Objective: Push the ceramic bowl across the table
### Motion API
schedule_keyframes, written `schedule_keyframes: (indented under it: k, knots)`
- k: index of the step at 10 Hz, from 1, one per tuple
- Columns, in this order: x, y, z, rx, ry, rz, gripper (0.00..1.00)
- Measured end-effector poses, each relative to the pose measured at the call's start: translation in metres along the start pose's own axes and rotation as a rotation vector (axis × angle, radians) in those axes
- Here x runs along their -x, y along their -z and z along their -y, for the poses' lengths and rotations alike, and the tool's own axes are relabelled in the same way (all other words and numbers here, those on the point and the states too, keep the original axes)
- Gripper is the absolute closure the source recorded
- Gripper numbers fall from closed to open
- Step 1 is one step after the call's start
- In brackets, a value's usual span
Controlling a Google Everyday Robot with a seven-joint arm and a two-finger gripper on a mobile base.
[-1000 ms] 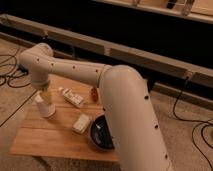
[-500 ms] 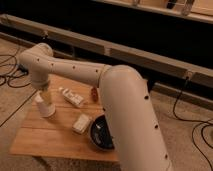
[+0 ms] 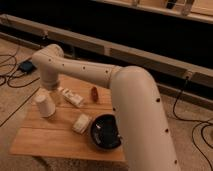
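The glossy black ceramic bowl [image 3: 105, 132] sits on the light wooden table [image 3: 45, 137], near its front right edge, partly behind my big white forearm [image 3: 145, 115]. My arm reaches up and left over the table, bends at a joint [image 3: 50, 60] and points down. The gripper [image 3: 53, 93] hangs over the table's back left part, just right of the white cup [image 3: 44, 105] and well left of the bowl. It is apart from the bowl.
A small white box [image 3: 81, 123] lies just left of the bowl. A longer white packet [image 3: 71, 96] and a reddish-brown item [image 3: 94, 93] lie further back. Cables and a dark device [image 3: 25, 66] lie on the floor at left; a dark wall runs behind.
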Motion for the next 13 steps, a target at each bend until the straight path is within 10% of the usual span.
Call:
schedule_keyframes:
  k: [6, 13]
  knots:
    - [0.085, -0.006, 0.1, 0.017, -0.224, 0.09, 0.2]
    - [0.077, 0.009, 0.208, -0.036, -0.495, 0.16, 0.2]
